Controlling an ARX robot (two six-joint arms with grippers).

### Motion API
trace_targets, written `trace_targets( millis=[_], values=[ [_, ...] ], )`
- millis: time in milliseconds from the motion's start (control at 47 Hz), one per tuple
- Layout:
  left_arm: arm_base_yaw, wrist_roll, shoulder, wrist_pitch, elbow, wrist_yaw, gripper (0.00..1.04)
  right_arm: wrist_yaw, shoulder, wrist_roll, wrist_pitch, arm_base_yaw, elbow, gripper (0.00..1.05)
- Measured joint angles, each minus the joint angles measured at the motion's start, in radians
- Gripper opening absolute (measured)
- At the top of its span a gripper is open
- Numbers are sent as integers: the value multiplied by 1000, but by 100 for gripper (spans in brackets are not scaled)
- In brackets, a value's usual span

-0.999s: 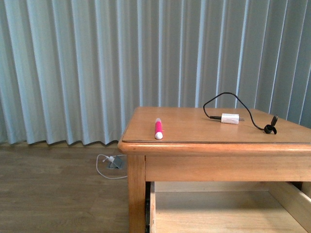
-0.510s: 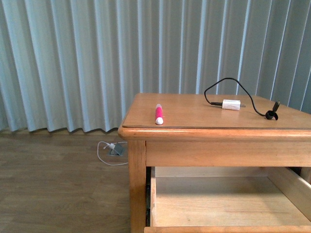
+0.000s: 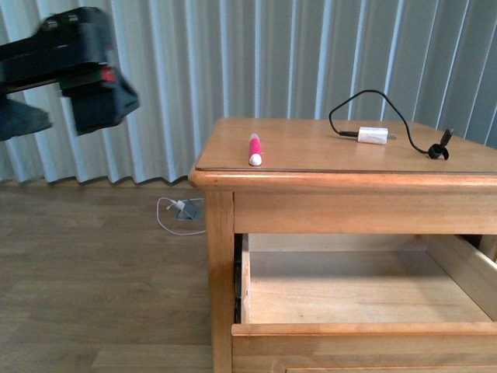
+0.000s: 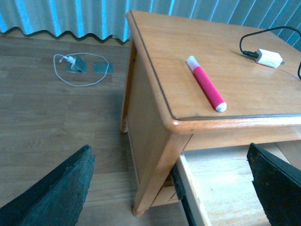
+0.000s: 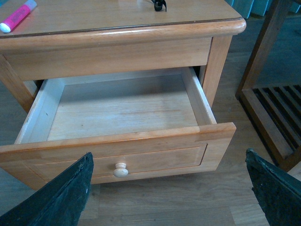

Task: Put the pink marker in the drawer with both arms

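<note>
The front view has shifted downward over the last second: the drawer's front rim now shows fully, and the pale inside lies open and empty. The left arm has also come into view, raised high at the left and well clear of the tabletop. Judgement: the opening step looks complete; the pick-up has not yet begun.

The pink marker lies flat on the tabletop near the front left corner, white rounded end toward the front edge, well apart from the white charger and its cable.

The left gripper is released, fingers spread wide with nothing between them. The marker lies ahead of it on the tabletop, not within the jaws. The right gripper is likewise released and empty, hovering in front of the drawer near the knob, well apart from the marker.
</note>
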Motion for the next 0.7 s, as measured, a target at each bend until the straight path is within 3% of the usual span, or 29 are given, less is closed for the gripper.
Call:
trace_targets(
  millis=[298,701],
  values=[
    [-112,-3,313,-67,333,-106,99,0,0,0,0,0,0,96],
    [-166,-26,587,-224,656,-201,99,0,0,0,0,0,0,96]
  ],
)
